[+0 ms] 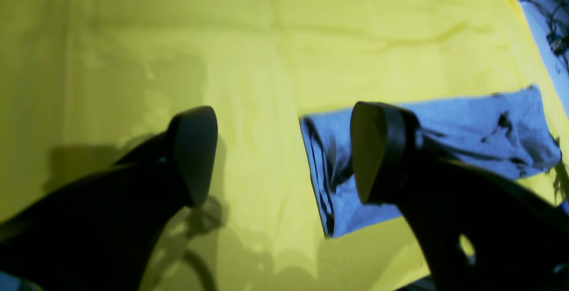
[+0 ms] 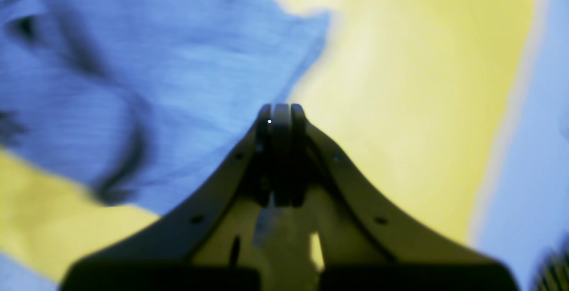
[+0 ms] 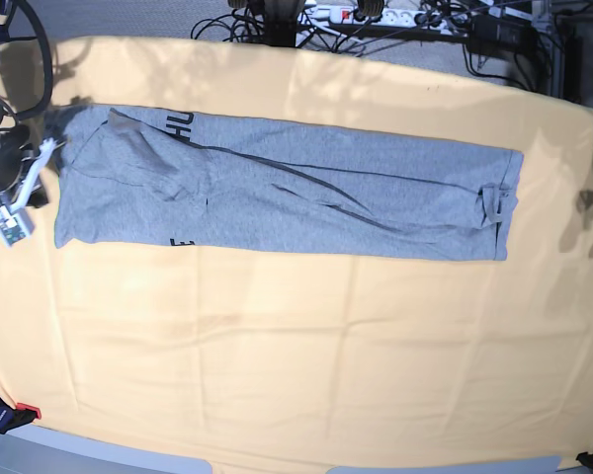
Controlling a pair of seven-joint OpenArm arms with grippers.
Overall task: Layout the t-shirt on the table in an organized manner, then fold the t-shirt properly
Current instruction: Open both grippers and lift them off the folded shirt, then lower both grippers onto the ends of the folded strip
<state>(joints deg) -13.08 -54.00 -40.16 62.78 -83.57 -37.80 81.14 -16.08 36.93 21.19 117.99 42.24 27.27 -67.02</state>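
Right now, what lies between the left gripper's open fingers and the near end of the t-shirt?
Nothing. In the left wrist view, the left gripper hovers open; only bare table cloth lies before the t-shirt.

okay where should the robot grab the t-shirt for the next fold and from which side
Probably the short end of the t-shirt nearest the right gripper, at a corner. It lies as a long narrow strip across the table, so approaching from beyond that end lets the corner lift toward the opposite end.

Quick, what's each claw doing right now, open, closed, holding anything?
Left claw: open, holding nothing, above the pale yellow cloth-covered table.
Right claw: closed, apparently empty, beside the heather-grey cotton t-shirt.
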